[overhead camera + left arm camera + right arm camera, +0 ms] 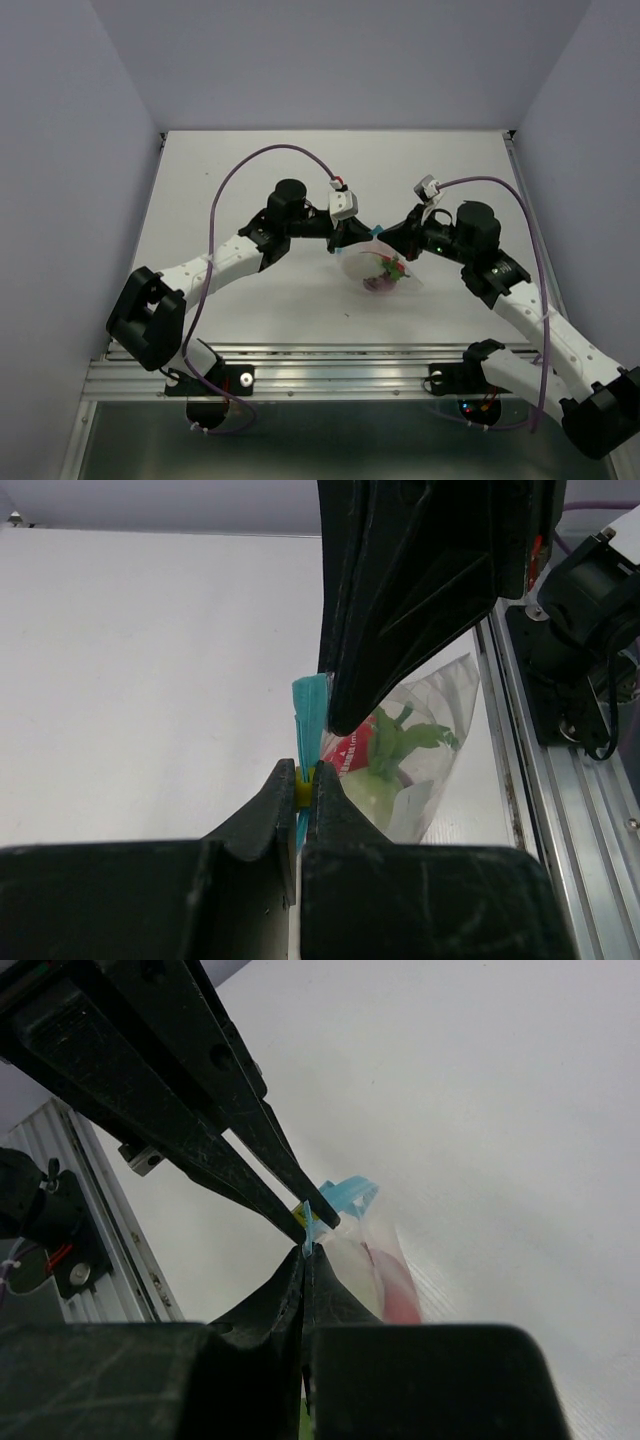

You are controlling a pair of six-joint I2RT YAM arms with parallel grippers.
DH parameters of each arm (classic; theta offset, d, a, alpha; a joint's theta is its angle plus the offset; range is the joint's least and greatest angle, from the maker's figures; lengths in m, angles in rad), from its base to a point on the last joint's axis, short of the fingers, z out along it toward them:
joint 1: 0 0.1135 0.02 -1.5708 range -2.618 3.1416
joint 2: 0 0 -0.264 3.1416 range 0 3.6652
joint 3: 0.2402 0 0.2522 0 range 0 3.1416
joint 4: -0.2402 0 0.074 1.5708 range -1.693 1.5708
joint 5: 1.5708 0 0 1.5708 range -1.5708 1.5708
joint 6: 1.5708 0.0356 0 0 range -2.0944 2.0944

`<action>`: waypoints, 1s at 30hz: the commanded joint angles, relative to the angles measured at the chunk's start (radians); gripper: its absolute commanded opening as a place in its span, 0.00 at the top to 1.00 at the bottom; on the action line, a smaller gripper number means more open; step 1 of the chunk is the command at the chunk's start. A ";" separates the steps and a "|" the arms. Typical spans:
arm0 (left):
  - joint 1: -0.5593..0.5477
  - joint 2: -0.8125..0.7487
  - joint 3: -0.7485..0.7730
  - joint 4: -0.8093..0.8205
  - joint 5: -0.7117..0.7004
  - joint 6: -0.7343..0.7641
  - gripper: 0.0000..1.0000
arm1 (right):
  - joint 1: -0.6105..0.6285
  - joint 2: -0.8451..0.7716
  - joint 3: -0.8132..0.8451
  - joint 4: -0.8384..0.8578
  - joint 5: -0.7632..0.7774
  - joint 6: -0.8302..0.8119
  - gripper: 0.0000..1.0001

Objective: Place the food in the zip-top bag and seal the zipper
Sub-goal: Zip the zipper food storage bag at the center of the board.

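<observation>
The left jaws are pinched shut on the zipper point(311, 705), with a small yellow piece point(303, 788) caught between their tips. The right jaws are closed just as thin on the same blue strip, so both pairs hold the bag by its mouth edge. Beneath everything lies the white worktop point(250, 170), and over its middle the left arm point(225, 258) and the right arm point(545, 335) meet almost tip to tip. The zip-top bag point(353, 263) spreads from that meeting point toward the near edge of the worktop; whether it rests on the surface or is held just off it cannot be told. The food is inside it: the radish point(385, 758) with its green leaves, the red chili point(345, 752) against the plastic nearest the strip, and a purple shape in the top view that reads as the onion point(376, 287). Filling therefore looks done, and sealing looks like the step in hand. What the coming move turns on is the strip's long axis. It runs across between the two arms, left to right in the top view, and the two pinches sit just beside each other on it. A closing stroke would have to travel along that line, one pair anchoring while the other slides away from it. How much of the strip is already pressed shut cannot be told
</observation>
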 commanded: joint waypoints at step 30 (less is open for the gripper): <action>0.065 -0.184 -0.409 0.046 -0.458 -0.341 1.00 | -0.004 -0.082 0.184 0.132 0.480 -0.092 0.99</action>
